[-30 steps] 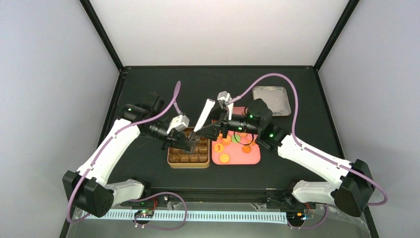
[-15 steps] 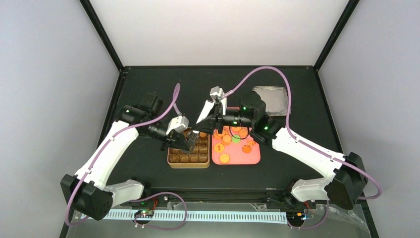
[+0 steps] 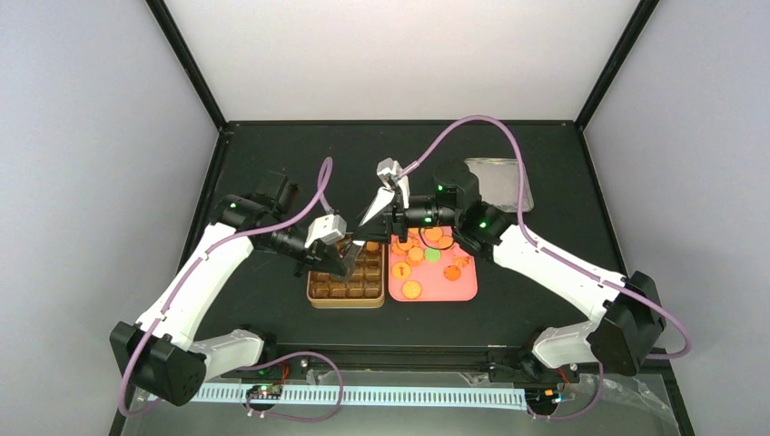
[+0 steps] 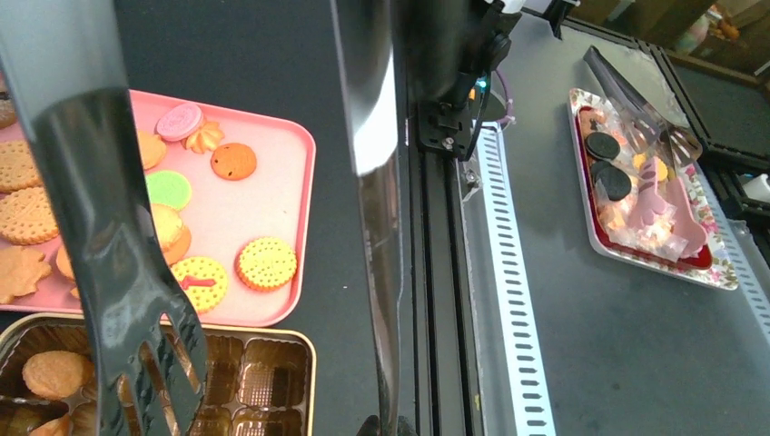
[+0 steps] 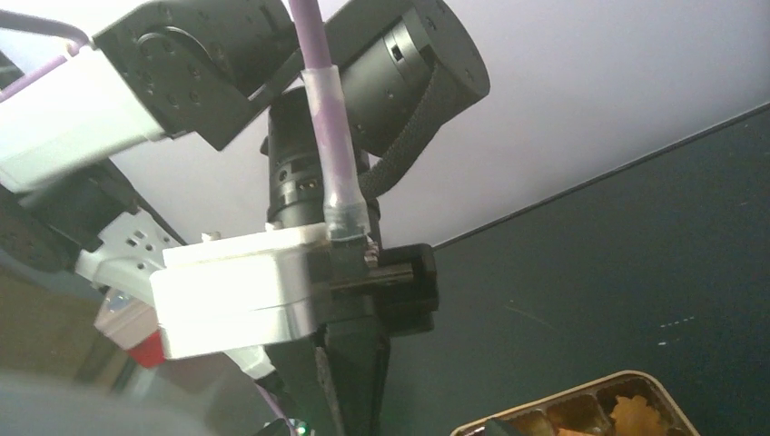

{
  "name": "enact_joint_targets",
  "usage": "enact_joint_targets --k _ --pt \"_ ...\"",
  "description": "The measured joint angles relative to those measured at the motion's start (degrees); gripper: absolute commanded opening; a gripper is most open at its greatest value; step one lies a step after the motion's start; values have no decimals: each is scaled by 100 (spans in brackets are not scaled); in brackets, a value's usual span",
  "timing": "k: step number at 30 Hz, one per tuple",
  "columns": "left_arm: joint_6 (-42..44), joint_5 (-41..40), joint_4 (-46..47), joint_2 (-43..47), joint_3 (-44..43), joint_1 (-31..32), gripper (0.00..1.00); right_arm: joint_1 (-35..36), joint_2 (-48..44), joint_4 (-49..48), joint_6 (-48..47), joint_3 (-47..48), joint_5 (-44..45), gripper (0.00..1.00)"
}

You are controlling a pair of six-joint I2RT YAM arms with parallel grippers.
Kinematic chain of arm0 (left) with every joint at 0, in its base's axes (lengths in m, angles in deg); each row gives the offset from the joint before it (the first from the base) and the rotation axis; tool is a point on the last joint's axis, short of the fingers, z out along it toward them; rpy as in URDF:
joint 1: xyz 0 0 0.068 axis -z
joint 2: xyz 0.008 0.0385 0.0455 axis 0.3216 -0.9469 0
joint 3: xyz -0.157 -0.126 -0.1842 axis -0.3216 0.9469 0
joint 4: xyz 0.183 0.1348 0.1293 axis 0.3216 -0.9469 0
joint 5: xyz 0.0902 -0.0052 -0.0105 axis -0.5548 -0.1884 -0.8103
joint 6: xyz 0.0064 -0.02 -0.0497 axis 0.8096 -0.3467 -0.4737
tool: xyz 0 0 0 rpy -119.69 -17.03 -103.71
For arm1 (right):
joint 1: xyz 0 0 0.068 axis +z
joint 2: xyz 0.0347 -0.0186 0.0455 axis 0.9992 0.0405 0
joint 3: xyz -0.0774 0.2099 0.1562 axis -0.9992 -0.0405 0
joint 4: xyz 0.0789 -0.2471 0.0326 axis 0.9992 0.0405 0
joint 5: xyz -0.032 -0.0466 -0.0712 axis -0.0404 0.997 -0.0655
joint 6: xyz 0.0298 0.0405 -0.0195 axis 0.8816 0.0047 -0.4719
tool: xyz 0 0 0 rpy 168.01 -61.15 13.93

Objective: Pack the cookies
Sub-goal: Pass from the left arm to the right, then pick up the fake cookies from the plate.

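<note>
Several cookies (image 3: pixel 411 289) lie on a pink tray (image 3: pixel 465 292), mostly round and orange (image 4: pixel 267 263). Left of it stands a gold tin (image 3: pixel 313 296) with brown compartments; one cookie (image 4: pixel 56 372) lies in a far cell. My left gripper (image 3: pixel 340 259) hangs over the tin, shut on one thin metal arm (image 4: pixel 377 227) of the tongs (image 3: pixel 372 209). The tongs' dark slotted head (image 4: pixel 136 363) hovers above the tin. My right gripper (image 3: pixel 389 224) is at the tongs' upper handle, above the tray's far left corner. Its fingers do not show in the right wrist view.
A silver lid (image 3: pixel 504 182) lies at the back right, partly behind the right arm. The right wrist view shows the left wrist housing (image 5: pixel 236 291) close by and the tin's corner (image 5: pixel 581 400). A patterned tray of snacks (image 4: pixel 649 191) lies beyond the table's front rail.
The right arm has swung left until its gripper reached the tongs' handle, and its jaws have narrowed. The left arm and the tongs have hardly moved.
</note>
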Motion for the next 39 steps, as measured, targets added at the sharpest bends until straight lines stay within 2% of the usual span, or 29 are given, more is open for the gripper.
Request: enact_joint_targets --k 6,8,10,13,16,22,29,34,37,39 --pt "42 -173 94 39 15 0 2 7 -15 116 31 -15 -133 43" --pt "46 -243 173 50 22 0 6 9 -76 109 44 -81 -111 39" --pt "37 -280 229 61 28 0 17 11 -201 96 66 -205 -26 35" --pt "-7 -306 330 76 50 0 47 7 -474 59 61 -516 308 32" --pt "-111 -345 385 118 61 0 60 2 -717 44 46 -798 750 32" --pt "-267 -680 501 306 59 0 70 -7 -1113 168 -164 -1204 2011 32" --pt "-577 -1508 623 415 7 -50 79 -7 -1589 417 -485 -1987 3674 32" --pt "-743 -1770 721 431 7 -245 86 -7 -1646 540 -608 -2389 4411 33" --pt "-807 -1823 750 431 2 -380 97 -7 -1622 540 -651 -2492 4682 33" --pt "-841 -1827 754 431 -24 -522 99 -7 -1572 527 -695 -2507 4817 34"
